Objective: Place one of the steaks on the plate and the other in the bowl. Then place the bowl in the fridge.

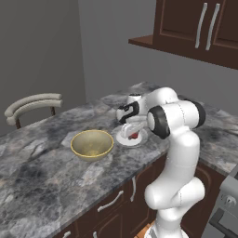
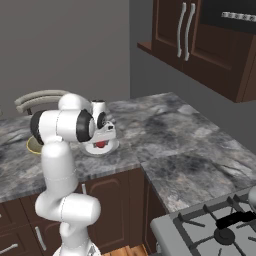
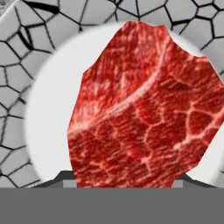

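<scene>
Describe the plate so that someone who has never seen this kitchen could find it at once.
On the grey marbled counter, look just right of the yellowish-tan bowl, under the gripper. The plate is shallow and white with a grey rim, and unlike the empty bowl it has a red steak over it.

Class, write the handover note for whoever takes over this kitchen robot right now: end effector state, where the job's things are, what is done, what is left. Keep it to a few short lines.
End effector: low over the plate, with a steak between its fingertips in the hand view; whether it grips the meat or has let go cannot be told.
Steak: over or on the white plate, on the stone counter.
Bowl: on the counter beside the plate, empty.
Done: first steak brought to the plate.
Left: confirm release, put the other steak in the bowl, carry the bowl to the fridge.
</scene>
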Motion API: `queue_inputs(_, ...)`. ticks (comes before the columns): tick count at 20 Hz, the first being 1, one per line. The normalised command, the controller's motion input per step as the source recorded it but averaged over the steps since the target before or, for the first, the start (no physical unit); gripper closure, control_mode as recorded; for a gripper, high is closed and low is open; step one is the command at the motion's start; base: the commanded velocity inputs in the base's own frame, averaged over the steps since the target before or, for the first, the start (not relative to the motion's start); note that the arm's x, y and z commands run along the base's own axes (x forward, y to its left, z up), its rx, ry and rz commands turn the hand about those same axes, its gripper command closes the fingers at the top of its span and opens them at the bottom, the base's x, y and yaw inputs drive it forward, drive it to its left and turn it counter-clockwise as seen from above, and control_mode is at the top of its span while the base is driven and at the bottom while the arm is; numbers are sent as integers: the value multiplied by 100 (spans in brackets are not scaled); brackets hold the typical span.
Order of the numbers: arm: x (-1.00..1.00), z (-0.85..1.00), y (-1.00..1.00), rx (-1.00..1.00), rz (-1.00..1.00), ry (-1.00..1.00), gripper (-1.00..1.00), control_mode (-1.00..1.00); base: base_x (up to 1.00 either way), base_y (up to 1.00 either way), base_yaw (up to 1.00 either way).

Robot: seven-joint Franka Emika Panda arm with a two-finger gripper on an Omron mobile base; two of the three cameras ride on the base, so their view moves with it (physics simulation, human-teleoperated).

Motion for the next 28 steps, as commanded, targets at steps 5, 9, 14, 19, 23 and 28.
queue_inputs(5,2,-10,8,0,3,0,-100,-100,0,0,0)
queue_inputs(9,1,0,-1,0,0,0,-100,-100,0,0,0)
queue_inputs(14,0,24,0,0,-4,2,-100,-100,0,0,0)
queue_inputs(19,-11,77,0,-1,-16,0,-100,-100,0,0,0)
queue_inputs(23,-52,48,-18,0,-31,0,-100,-100,0,0,0)
queue_inputs(28,-100,58,-29,0,-36,0,-100,-100,0,0,0)
